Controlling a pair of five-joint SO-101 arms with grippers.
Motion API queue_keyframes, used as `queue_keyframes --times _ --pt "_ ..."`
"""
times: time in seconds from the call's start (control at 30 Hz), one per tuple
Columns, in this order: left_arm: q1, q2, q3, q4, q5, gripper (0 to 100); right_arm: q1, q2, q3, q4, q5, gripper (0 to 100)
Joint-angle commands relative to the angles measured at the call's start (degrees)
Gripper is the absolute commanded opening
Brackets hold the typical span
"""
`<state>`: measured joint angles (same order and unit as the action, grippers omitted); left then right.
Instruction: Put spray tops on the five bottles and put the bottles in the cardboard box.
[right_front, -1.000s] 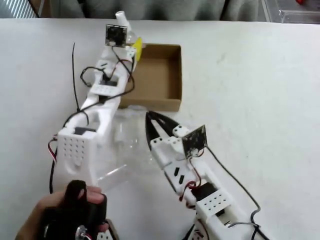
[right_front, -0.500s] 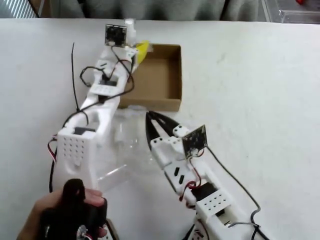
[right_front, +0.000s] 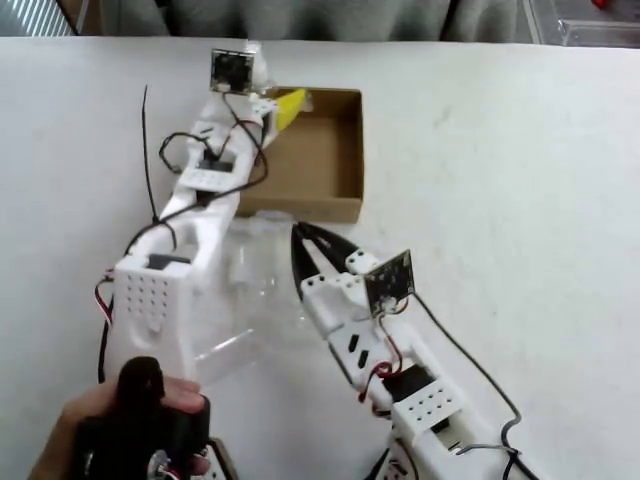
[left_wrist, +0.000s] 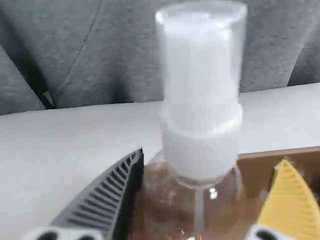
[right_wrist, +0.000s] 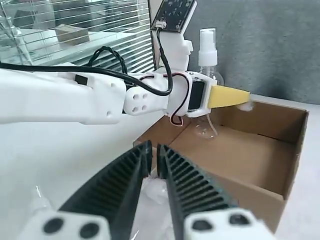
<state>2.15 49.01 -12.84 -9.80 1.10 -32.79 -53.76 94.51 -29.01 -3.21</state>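
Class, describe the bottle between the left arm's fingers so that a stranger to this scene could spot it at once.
Find the cardboard box on the white table. At its far left corner hangs the left hand, one finger grey, one yellow. The bottle stands upright between them: clear and round, with a white spray top, unlike the flat clear plastic nearby.

**High view.** Fixed above the table (right_front: 520, 150). You look steeply down from a moderate distance, with the arm bases at the lower edge of the frame and the cardboard box (right_front: 320, 205) at upper centre.

**Left wrist view.** You sit very close to the bottle (left_wrist: 200, 115), facing level across the table toward a grey curtain (left_wrist: 75, 55).

**Right wrist view.** Low over the table, you look past the right gripper (right_wrist: 154, 150) toward the box, bottle and left arm (right_wrist: 75, 100), at middle range.

**Shared.** All three views show you the box and bottle. The high and right wrist views both take in the left arm.
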Motion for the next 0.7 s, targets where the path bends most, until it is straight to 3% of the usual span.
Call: queue_keyframes --times 0.0,0.4,0.67 --pt "-0.31 -1.63 -3.78 0.26 0.09 38 0.04 -0.75 -1.76 0.31 0.70 1.5" --pt "-0.40 -1.63 -3.69 0.53 0.09 38 0.04 -0.75 -1.76 0.31 0.70 1.5" --pt "-1.54 -5.23 -3.69 6.68 1.58 38 0.04 -0.75 -1.76 0.31 0.70 1.5"
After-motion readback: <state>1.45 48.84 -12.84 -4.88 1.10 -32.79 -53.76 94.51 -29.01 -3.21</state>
